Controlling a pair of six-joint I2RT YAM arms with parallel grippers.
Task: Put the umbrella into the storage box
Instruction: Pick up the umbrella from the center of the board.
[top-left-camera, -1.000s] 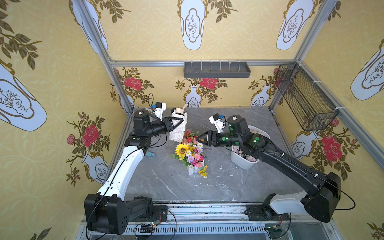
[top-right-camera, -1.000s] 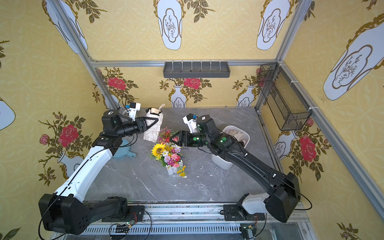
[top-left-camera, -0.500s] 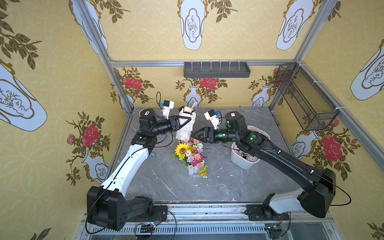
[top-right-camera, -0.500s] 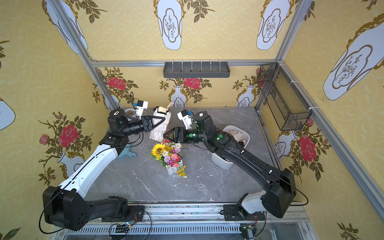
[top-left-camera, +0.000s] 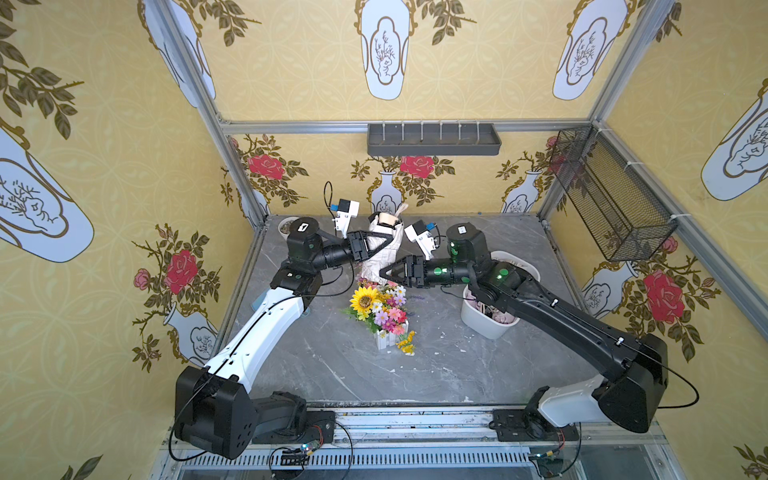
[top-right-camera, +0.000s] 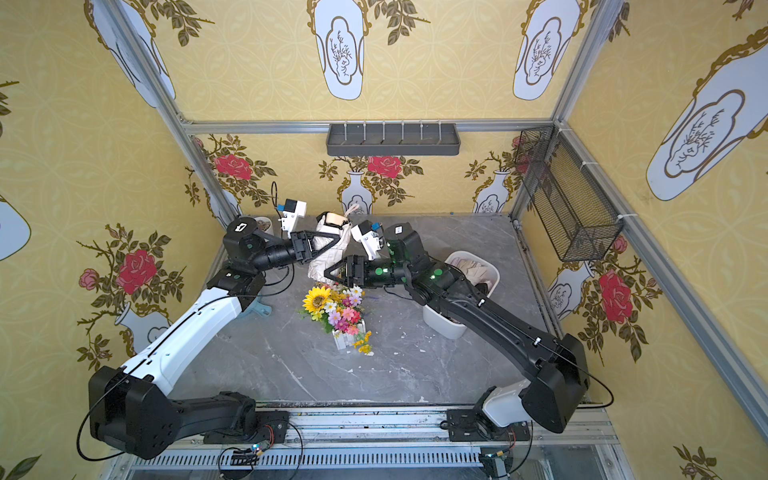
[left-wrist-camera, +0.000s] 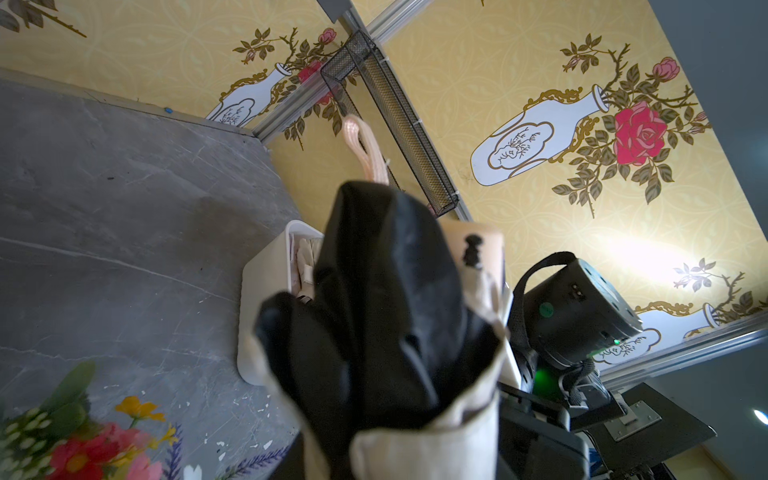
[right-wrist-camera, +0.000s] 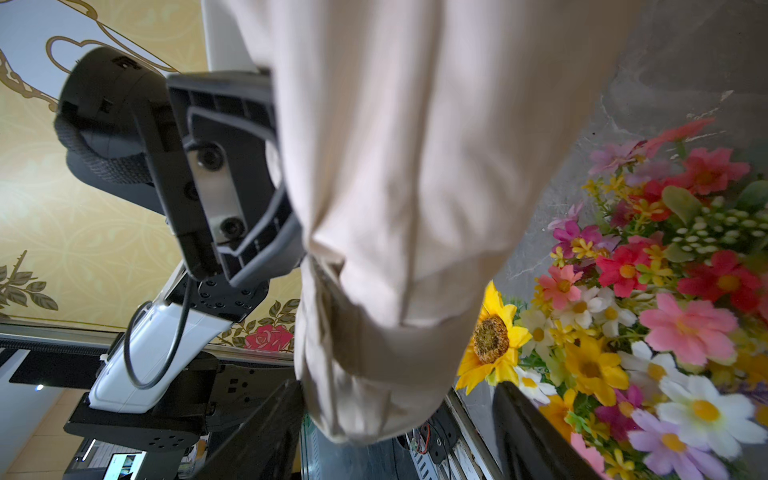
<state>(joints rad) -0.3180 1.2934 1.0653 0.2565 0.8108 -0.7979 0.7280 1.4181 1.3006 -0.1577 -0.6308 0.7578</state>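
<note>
Two sets of fingers, one umbrella (top-left-camera: 377, 262): we list the left fingers (right-wrist-camera: 216, 99) clamped on its upper part, holding it handle-up above the counter (top-left-camera: 415, 374) and flowers (top-left-camera: 378, 307), well apart from the storage box (top-left-camera: 486, 326). We judge the handover best done by shutting the right fingers (right-wrist-camera: 532, 436), now apart either side of its lower end, squarely on the folds before the left lets go.

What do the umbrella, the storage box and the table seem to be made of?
The umbrella looks like cream cloth, matte, with soft folds and seams. The storage box seems white plastic, smooth, with rounded corners. The table is grey veined stone or a print of it; I cannot tell which.
</note>
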